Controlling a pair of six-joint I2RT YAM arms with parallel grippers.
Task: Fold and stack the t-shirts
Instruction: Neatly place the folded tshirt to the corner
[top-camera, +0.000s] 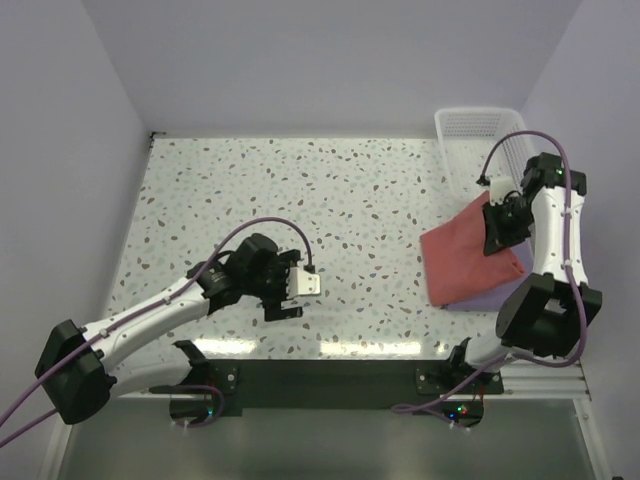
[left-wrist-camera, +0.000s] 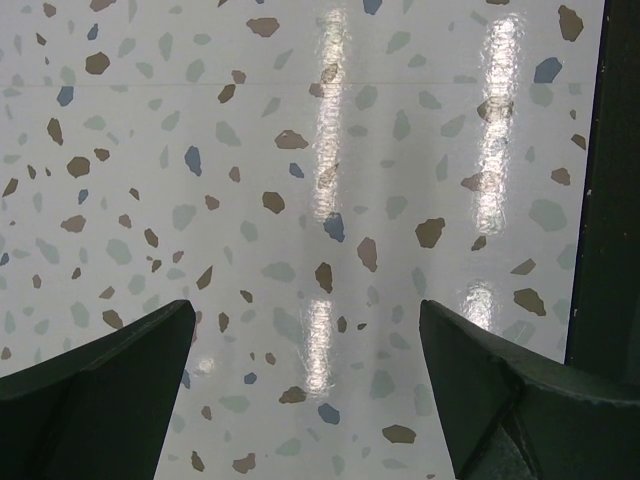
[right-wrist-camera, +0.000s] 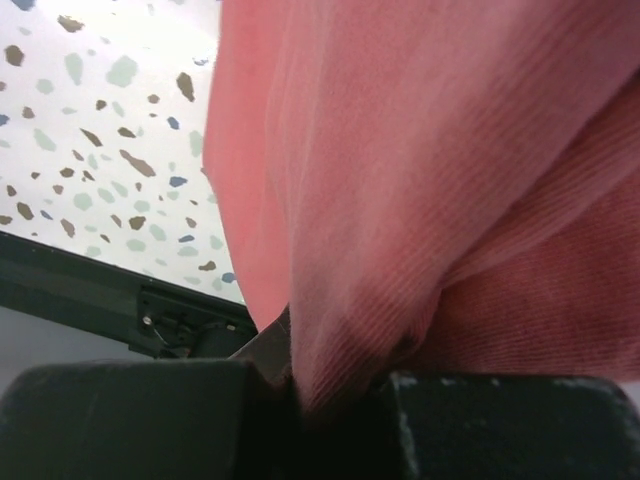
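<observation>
Right gripper (top-camera: 497, 228) jaws clenched on salmon t-shirt (top-camera: 460, 255) over lavender t-shirt (top-camera: 490, 297) — left gripper (left-wrist-camera: 305, 340) jaws apart

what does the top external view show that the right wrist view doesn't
Only top external: the left gripper, open above the table; the lavender t-shirt peeking out under the near edge of the salmon t-shirt; the white basket at the far right corner.
Only right wrist: the cloth's fine ribbing up close, and a fold of it pinched between the fingers.
Both: the salmon t-shirt, the right gripper shut on it, and the speckled table.
</observation>
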